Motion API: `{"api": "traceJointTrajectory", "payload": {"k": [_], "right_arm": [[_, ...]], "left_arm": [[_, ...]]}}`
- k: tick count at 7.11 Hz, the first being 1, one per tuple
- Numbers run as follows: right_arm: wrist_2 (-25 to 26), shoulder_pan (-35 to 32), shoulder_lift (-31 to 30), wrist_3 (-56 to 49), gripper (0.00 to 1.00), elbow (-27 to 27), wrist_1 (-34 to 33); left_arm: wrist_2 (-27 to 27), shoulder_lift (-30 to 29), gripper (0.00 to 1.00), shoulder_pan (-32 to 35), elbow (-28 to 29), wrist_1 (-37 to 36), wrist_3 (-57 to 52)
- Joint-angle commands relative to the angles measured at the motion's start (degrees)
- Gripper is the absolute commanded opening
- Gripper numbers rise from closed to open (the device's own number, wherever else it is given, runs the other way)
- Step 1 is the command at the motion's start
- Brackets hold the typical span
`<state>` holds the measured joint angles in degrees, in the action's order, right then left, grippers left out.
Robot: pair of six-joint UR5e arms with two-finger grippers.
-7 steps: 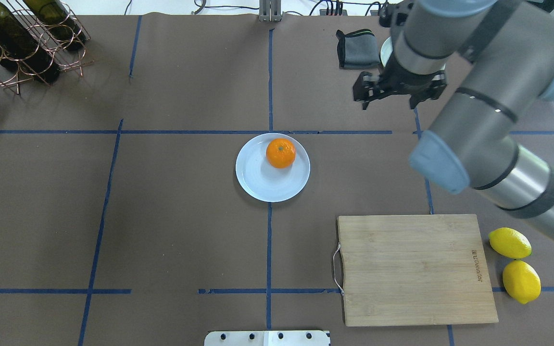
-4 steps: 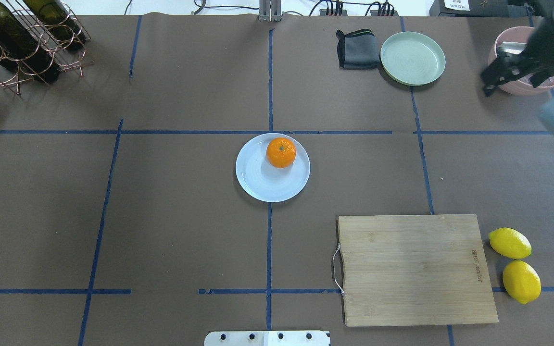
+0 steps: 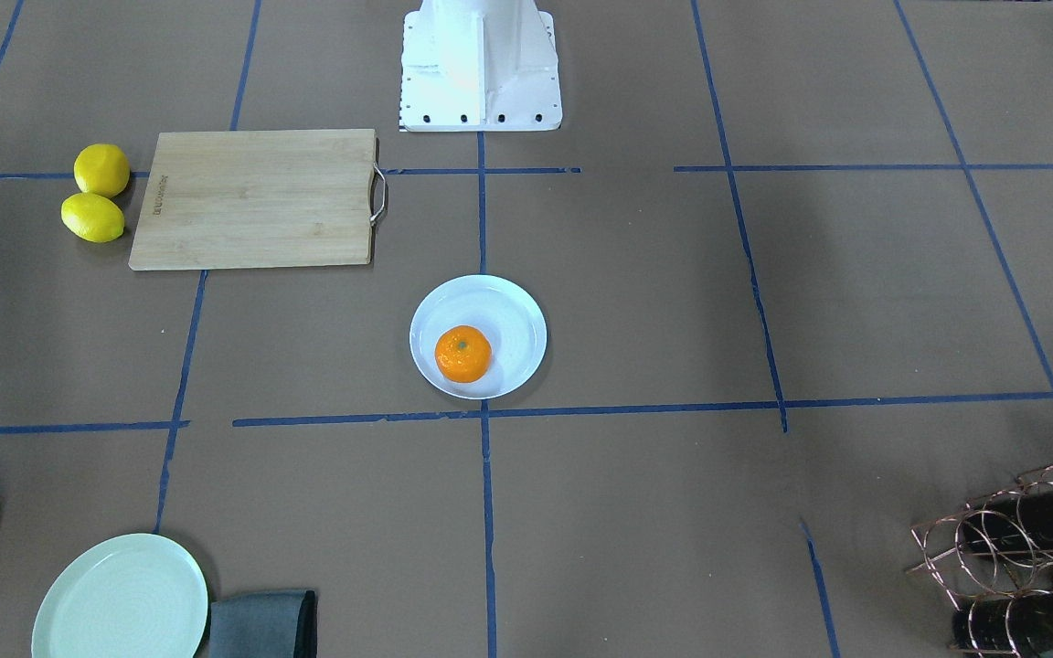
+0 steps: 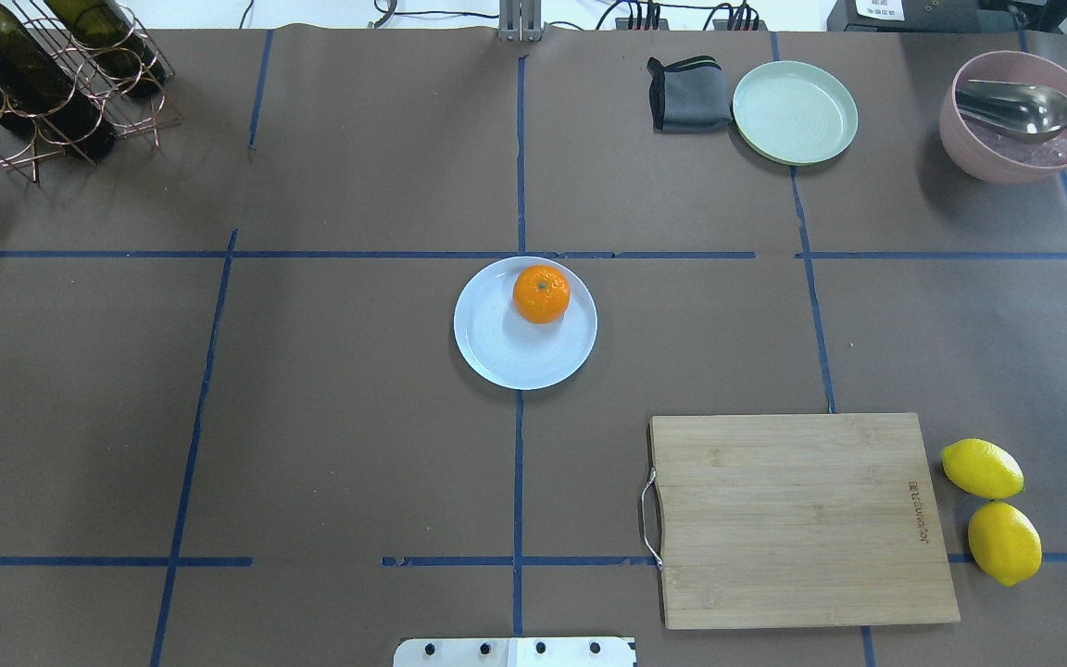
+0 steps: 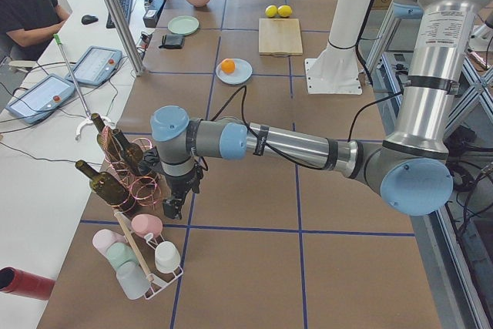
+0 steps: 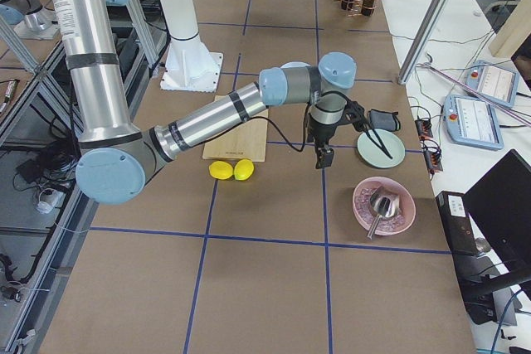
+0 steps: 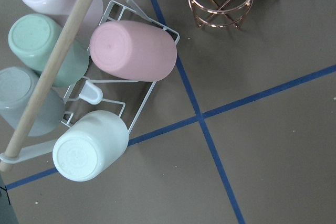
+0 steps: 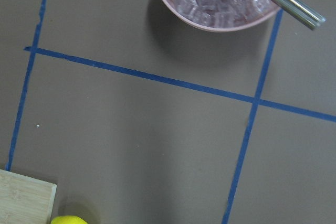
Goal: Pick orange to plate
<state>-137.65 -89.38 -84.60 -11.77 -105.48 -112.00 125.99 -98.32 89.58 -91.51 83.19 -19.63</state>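
The orange (image 4: pixel 541 295) sits on the far part of the pale bluish-white plate (image 4: pixel 506 357) at the table's middle, stem spot up; the front view shows the same orange (image 3: pixel 463 354) on the plate (image 3: pixel 510 318). Neither gripper is near it. My left gripper (image 5: pixel 171 209) hangs at the table's left end by the wine bottle rack and the cup rack. My right gripper (image 6: pixel 323 157) hangs over bare table between the lemons and the pink bowl. Both show only in side views, and both are open.
A wooden cutting board (image 4: pixel 797 519) lies at the near right with two lemons (image 4: pixel 981 468) beside it. A mint-green plate (image 4: pixel 795 112), a grey cloth (image 4: pixel 686 93) and a pink bowl (image 4: pixel 992 153) with a spoon stand far right. A bottle rack (image 4: pixel 43 74) stands far left.
My right arm has swung off to the right and left the overhead view, uncovering the mint plate and the pink bowl. The orange and plate have not moved.
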Motion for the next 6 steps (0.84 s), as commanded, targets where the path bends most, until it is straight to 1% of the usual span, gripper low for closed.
{"api": "traceJointTrajectory", "payload": {"k": [1,2,3,4,5,6], "right_arm": [[-1.05,-4.22,-4.67,-1.58,1.0,1.25,0.12],[-0.95,-4.22,-5.48,-0.72,1.0,2.29,4.38],[-1.39,-4.57,-5.75,-0.27,1.0,3.95,6.51],[-1.74,-4.57,-6.01,0.25,1.0,4.06,6.54],[-2.27,-4.57,-6.1,2.17,1.0,4.06,6.62],[-2.79,-4.57,-6.19,2.63,1.0,4.23,6.71]], "left_arm": [[-0.04,0.05,1.0,0.51,0.81,-0.22,-1.11],[-0.04,0.58,1.0,1.29,0.72,-0.22,-1.2],[-0.04,2.06,1.0,2.52,0.28,-0.22,-1.64],[-0.04,2.51,1.0,3.84,0.71,-0.66,-5.82],[0.3,2.6,1.0,5.33,0.54,-5.45,-6.55],[5.18,2.95,1.0,5.43,0.37,-6.89,-6.21]]}}
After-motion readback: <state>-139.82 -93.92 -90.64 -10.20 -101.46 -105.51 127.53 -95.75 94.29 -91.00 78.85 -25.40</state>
